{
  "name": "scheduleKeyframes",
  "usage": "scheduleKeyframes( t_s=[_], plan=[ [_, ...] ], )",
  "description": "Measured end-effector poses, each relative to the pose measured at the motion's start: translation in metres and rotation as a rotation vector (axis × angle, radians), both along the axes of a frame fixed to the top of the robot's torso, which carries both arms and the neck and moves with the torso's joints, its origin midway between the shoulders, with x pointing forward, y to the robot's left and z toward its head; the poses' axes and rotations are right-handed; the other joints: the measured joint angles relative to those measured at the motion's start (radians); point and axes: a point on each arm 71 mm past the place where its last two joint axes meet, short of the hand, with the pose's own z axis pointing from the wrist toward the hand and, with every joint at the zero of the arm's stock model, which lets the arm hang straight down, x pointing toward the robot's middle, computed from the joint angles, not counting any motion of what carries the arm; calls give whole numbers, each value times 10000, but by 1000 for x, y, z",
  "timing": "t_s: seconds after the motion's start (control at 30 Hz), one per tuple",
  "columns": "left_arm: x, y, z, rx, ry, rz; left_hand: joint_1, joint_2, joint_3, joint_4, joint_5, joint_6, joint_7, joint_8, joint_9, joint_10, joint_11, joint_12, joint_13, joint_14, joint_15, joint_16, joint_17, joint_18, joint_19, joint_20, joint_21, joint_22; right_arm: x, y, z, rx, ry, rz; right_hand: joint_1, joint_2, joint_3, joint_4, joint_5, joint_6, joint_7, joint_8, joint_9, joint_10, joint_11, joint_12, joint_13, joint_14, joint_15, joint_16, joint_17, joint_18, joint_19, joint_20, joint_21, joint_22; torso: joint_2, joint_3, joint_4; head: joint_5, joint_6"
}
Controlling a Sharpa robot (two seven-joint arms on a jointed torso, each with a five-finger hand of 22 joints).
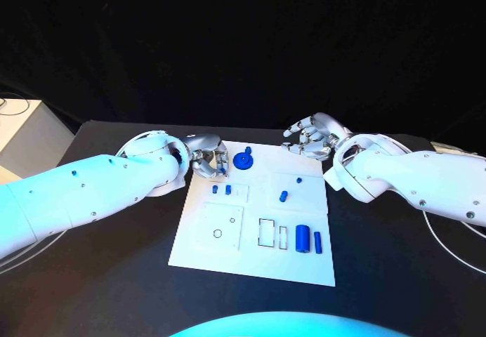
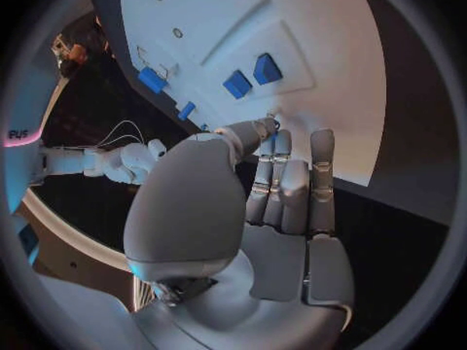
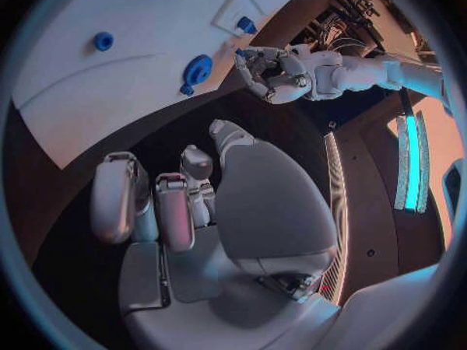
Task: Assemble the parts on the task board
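The white task board (image 1: 253,210) lies mid-table. A round blue part with a knob (image 1: 243,161) sits at its far edge, and the same round part (image 3: 198,70) appears in the right wrist view. My left hand (image 1: 208,159) hangs over the board's far left corner, just beside that part and apart from it. Its fingers (image 2: 292,179) lie together with the thumb bent in to their tips, and I see a small blue piece between them. My right hand (image 1: 312,137) hovers past the far right corner, its fingers (image 3: 146,202) loosely curled and apart, holding nothing.
Two small blue pieces (image 1: 222,188) sit near the left hand. Another blue piece (image 1: 284,195) is mid-board. Two blue cylinders (image 1: 310,239) stand by rectangular slots (image 1: 273,234) on the near right. A white box (image 1: 25,133) stands at the table's far left.
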Motion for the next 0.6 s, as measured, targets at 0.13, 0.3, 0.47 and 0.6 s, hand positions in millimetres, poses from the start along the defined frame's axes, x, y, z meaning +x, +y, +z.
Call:
scheduleKeyframes(
  t_s=[0.13, 0.3, 0.47, 0.6],
  plan=[
    [0, -1, -2, 27, 46, 7, 0, 0, 0, 0, 0, 0, -1, -1, -2, 0, 0, -32, 0, 0, 0, 0, 0, 0, 0, 0, 0, -7, 0, 0, 0, 1, 2, 5, 0, 0, 0, 0, 0, 0, 0, 0, 0, 0, 0, 0, 0, 0, 0, 0, 0, 0, 0, 0, 0, 8, -8, 1, 0, 2, -12],
    [0, -3, -3, 37, 86, -24, 0, 0, 0, 0, 0, 0, 0, -13, -4, -1, 1, -33, 0, 0, 0, 0, 0, 0, 0, 0, 0, -7, 0, 0, 0, 3, 2, 11, 0, 0, 0, 0, 0, 0, 0, 0, 0, 0, 0, 0, 0, 0, 0, 0, 0, 0, 0, 0, 0, 8, -9, -2, -3, 1, -13],
    [1, -4, -4, 58, 114, -33, 0, 0, 0, 0, 0, -1, 0, -13, -8, -1, 1, -33, -1, 0, 0, 0, 6, 0, 0, 0, 0, -7, 0, 1, 0, 4, 3, 14, 0, 0, 83, -1, 0, 0, 0, 0, 0, 0, 0, 0, -24, 0, 0, 0, 0, 0, 0, 0, 0, 7, -9, -9, -6, 2, -14],
    [2, -4, -6, 89, 143, -19, 0, 0, 0, 0, 0, -1, -1, -14, -11, -2, 2, -34, -1, 0, 0, 0, 20, 0, 0, 0, 0, -7, 0, 1, 0, 4, 3, 14, 0, 0, 82, -1, 0, 0, 0, 0, -1, 0, 0, 0, -25, 0, 0, 0, -1, 0, 0, 0, 0, 6, -9, -8, -5, 2, -14]
  ],
)
